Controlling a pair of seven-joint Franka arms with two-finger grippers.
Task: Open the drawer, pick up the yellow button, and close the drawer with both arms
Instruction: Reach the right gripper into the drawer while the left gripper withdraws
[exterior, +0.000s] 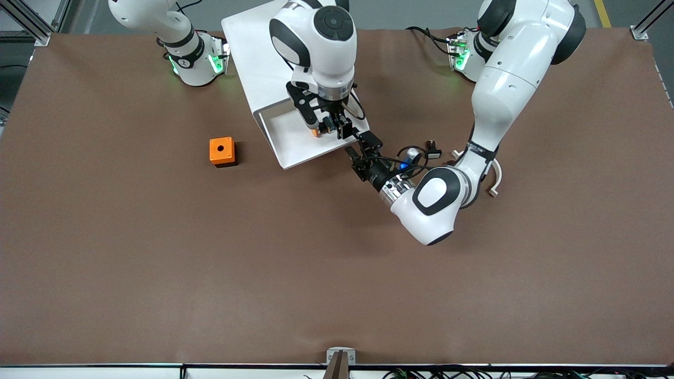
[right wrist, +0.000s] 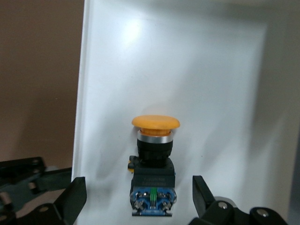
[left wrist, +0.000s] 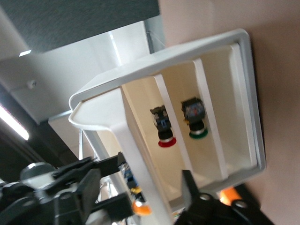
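The drawer (exterior: 287, 134) is pulled out of the white cabinet (exterior: 253, 47) toward the front camera. The button (exterior: 315, 132) lies on its side on the drawer floor (right wrist: 187, 70), its orange cap pointing away from the right wrist. In the right wrist view the button (right wrist: 154, 154) shows a black-and-blue body. My right gripper (exterior: 328, 126) is open and coming down above the button body (right wrist: 138, 206). My left gripper (exterior: 361, 148) is open at the drawer's front corner toward the left arm's end. Its fingers straddle the front wall (left wrist: 136, 154).
An orange cube with a round hole (exterior: 222, 151) stands on the brown table toward the right arm's end. A tiny black piece (exterior: 433, 152) and a beige curved part (exterior: 495, 179) lie beside the left arm. Red-capped (left wrist: 164, 129) and green-capped (left wrist: 194, 119) buttons sit in other cabinet compartments.
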